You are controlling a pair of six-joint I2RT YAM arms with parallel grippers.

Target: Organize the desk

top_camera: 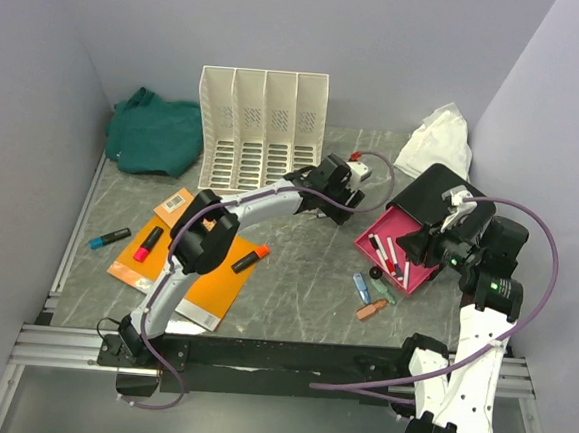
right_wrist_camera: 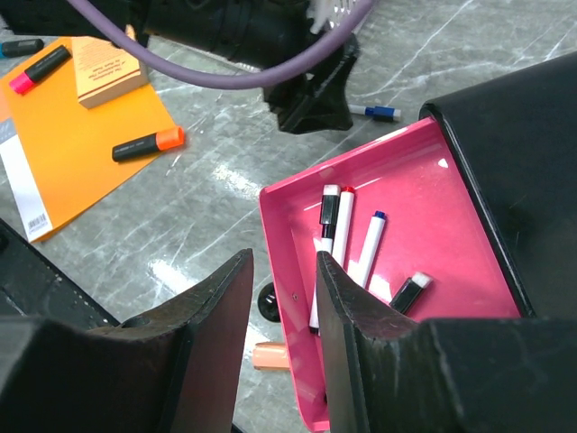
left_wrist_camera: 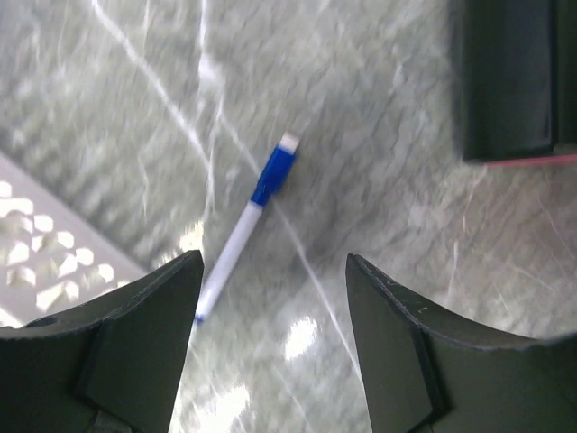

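A white marker with a blue cap [left_wrist_camera: 248, 221] lies on the grey-green veined desk [top_camera: 305, 278]. My left gripper [left_wrist_camera: 275, 257] hovers over it, open and holding nothing. The marker's tail end sits by the left finger. That gripper [top_camera: 326, 194] is in front of the file rack. An open pink tray [right_wrist_camera: 424, 198] holds several markers [right_wrist_camera: 341, 225]. My right gripper [right_wrist_camera: 284, 254] stands part open high above the tray, with a gap showing between its fingers. The blue marker [right_wrist_camera: 377, 112] also shows just beyond the tray.
A white file rack [top_camera: 262, 124] stands at the back, with a green cloth [top_camera: 156, 131] to its left and a white cloth [top_camera: 436, 138] at the right. The orange folder [top_camera: 180, 268] carries highlighters and a notepad [top_camera: 175, 205]. A black lid [top_camera: 437, 193] rises behind the tray. Small items [top_camera: 371, 298] lie in front.
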